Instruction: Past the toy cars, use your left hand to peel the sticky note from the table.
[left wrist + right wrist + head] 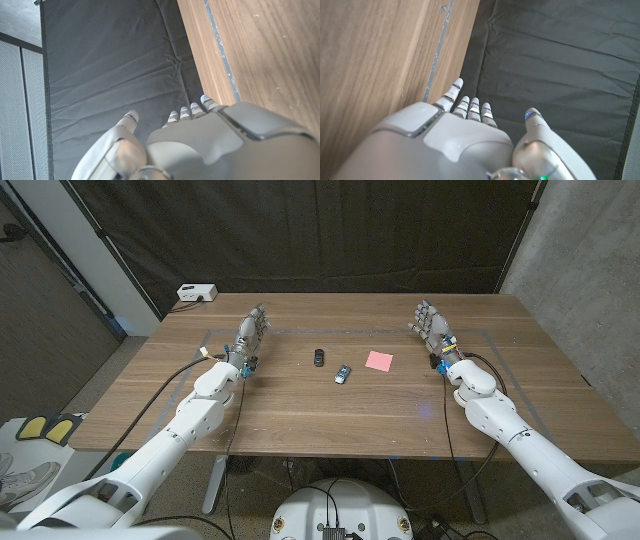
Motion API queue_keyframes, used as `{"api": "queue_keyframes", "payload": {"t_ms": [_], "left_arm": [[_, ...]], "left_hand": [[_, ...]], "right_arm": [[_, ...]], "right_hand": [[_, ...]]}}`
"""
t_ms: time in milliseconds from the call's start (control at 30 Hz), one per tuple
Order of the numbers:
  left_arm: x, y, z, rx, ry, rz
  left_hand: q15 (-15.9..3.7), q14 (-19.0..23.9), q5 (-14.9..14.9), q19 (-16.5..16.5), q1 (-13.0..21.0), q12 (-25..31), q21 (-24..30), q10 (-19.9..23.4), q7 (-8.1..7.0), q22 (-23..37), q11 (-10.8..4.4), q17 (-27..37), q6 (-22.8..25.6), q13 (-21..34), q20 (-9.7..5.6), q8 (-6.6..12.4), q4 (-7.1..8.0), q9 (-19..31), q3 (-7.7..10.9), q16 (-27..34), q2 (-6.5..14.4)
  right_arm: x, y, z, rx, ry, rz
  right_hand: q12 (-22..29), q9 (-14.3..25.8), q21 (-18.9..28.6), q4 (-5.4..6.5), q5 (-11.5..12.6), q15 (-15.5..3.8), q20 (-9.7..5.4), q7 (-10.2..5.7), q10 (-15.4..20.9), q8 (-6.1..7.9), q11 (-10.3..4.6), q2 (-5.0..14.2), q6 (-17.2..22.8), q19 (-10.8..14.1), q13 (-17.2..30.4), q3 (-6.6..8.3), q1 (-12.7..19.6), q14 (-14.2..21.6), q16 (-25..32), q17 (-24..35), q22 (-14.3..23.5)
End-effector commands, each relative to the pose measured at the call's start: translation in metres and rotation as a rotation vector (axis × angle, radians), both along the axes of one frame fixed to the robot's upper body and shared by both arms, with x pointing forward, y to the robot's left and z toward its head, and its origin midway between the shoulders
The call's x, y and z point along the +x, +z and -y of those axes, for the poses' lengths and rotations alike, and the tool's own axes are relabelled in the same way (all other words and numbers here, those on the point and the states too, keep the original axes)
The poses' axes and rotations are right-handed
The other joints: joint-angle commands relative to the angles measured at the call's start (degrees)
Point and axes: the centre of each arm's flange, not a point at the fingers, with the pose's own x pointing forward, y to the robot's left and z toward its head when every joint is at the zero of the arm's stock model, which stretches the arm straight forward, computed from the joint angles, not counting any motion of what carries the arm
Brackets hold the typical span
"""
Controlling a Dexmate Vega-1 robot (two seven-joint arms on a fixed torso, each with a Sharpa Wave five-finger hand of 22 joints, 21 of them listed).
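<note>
A pink sticky note (379, 360) lies on the wooden table (300, 415) right of centre. Two small toy cars sit to its left: a black one (318, 358) and a blue-and-silver one (342, 374). My left hand (250, 336) hovers edge-down above the table's left side, fingers apart and holding nothing, well left of the cars. In the left wrist view the left hand (200, 140) reaches toward the table's far edge. My right hand (431, 326) stands open at the right, just right of the note, and the right hand (465, 135) looks the same in its wrist view.
A white box (196, 293) with a cable sits at the table's far left corner. Faint tape lines (480, 332) mark a rectangle on the table. A black curtain (330, 230) hangs behind the table. Cables (180, 375) trail from both wrists.
</note>
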Motion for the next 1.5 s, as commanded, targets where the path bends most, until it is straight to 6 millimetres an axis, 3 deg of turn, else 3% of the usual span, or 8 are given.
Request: {"api": "queue_keyframes", "payload": {"t_ms": [33, 333, 500, 633, 833, 967, 1133, 1500], "left_arm": [[0.001, 0.004, 0.002, 0.022, 0.026, -0.006], [0.002, 0.005, 0.004, 0.046, 0.066, -0.001], [0.000, 0.012, 0.007, 0.118, 0.134, 0.033], [-0.001, 0.025, 0.010, 0.181, 0.202, 0.069], [-0.005, 0.046, 0.016, 0.294, 0.302, 0.145], [-0.008, 0.059, 0.020, 0.365, 0.356, 0.201], [-0.010, 0.072, 0.027, 0.400, 0.376, 0.245], [-0.012, 0.096, 0.044, 0.510, 0.389, 0.325]], "left_hand": [[-0.44, -10.8, 0.3, -3.5, -0.3, 0.4, 0.2, -7.0, -0.29, 0.1, -0.26, 0.2, -7.1, 0.2, -1.17, 0.50, -0.18, 0.3, 0.17, 0.3, 3.9], [-0.57, -10.4, 0.4, -3.1, -0.6, 0.7, 0.2, -6.4, -0.52, 0.0, -0.57, 0.0, -6.7, 0.2, -0.73, 0.68, -0.71, 0.2, -0.07, 0.5, 3.5], [0.81, -7.1, 0.5, -0.9, -0.3, 1.7, 0.5, -3.4, -1.06, -0.1, -0.66, -0.5, -3.7, 0.1, 1.04, 1.44, -2.37, 0.2, -0.38, 1.1, 2.1], [5.57, -2.7, 0.0, 1.3, 1.8, 3.2, 0.4, 2.9, -0.75, -0.1, 3.23, -0.5, 1.3, 0.4, 5.77, 1.89, -4.95, 0.4, -0.26, 1.3, 1.2], [7.66, 3.4, -0.9, 4.5, 3.9, 4.0, 1.0, 7.3, -1.11, 0.2, 3.81, -0.4, 5.0, 0.7, 10.60, 1.92, -7.06, 0.5, 0.51, 2.0, 1.2], [7.59, 6.4, -1.4, 6.9, 5.1, 3.9, 1.7, 8.0, -1.33, 0.3, 3.44, -0.3, 6.3, 0.7, 11.49, 1.87, -8.38, 0.5, 0.80, 2.4, 0.8], [7.56, 7.6, -1.6, 7.7, 5.6, 3.9, 1.8, 8.7, -1.49, 0.3, 2.95, -0.3, 7.3, 0.8, 12.04, 1.97, -9.05, 0.5, 0.93, 2.4, 0.7], [7.61, 9.3, -1.9, 9.0, 6.5, 3.9, 2.2, 9.6, -1.73, 0.4, 2.61, -0.3, 9.0, 0.8, 12.45, 2.08, -10.07, 0.5, 1.16, 2.4, 0.5]], "right_arm": [[-0.003, -0.004, 0.004, 0.011, -0.020, -0.008], [-0.002, -0.004, 0.005, 0.002, -0.024, -0.007], [-0.001, -0.006, 0.005, 0.010, -0.023, -0.013], [0.000, -0.007, 0.006, 0.008, -0.021, -0.012], [0.001, -0.007, 0.005, 0.000, -0.019, -0.011], [0.001, -0.007, 0.004, -0.008, -0.017, -0.011], [0.000, -0.007, 0.004, -0.006, -0.021, -0.010], [-0.005, -0.004, 0.006, -0.030, -0.027, -0.020]], "right_hand": [[0.4, 0.2, -0.1, -0.08, 0.3, -0.06, 0.37, 0.56, -0.1, 0.32, 0.62, -0.01, 0.0, -0.2, 0.2, 0.28, 0.6, -0.9, 0.1, 0.0, 0.3], [0.4, 0.2, -0.4, -0.27, 0.3, 0.40, 0.63, 0.65, -0.1, 0.32, 0.80, 0.11, 0.0, -0.4, 0.2, 0.25, 0.7, -1.1, 0.1, -0.1, 0.2], [0.4, 0.2, -0.6, -0.50, 0.4, 0.75, 0.86, 0.73, 0.0, 0.41, 0.77, 0.26, 0.3, -0.4, 0.2, 0.35, 0.9, -1.0, 0.1, -0.3, 0.2], [0.5, 0.2, -0.9, -0.73, 0.4, 1.13, 1.27, 0.76, 0.1, 0.43, 0.87, 0.37, 0.4, -0.4, 0.2, 0.43, 1.2, -1.0, 0.1, -0.4, 0.2], [0.6, 0.2, -1.1, -1.05, 0.4, 1.67, 1.60, 0.51, 0.5, 0.60, 0.89, 0.53, 0.9, -0.4, 0.2, 0.54, 1.5, -0.8, 0.1, -0.5, 0.3], [0.5, 0.2, -1.6, -1.31, 0.3, 2.69, 2.63, -0.96, 0.5, 1.28, 0.85, 0.71, 3.3, -0.4, 0.2, 0.43, 1.6, -0.7, 0.3, -0.6, 0.3], [0.6, 0.2, -1.8, -1.60, 0.2, 3.23, 2.99, -1.26, 0.8, 1.32, 1.08, 0.90, 3.8, -0.2, 0.2, 0.58, 2.0, -0.3, 0.4, -0.7, 0.3], [1.3, 0.3, -2.3, -2.31, -0.1, 5.53, 5.52, -1.97, 3.3, 1.24, 2.58, 1.51, 5.3, 0.9, 0.3, 0.81, 2.7, 1.9, 1.3, -0.6, 0.4]]}}
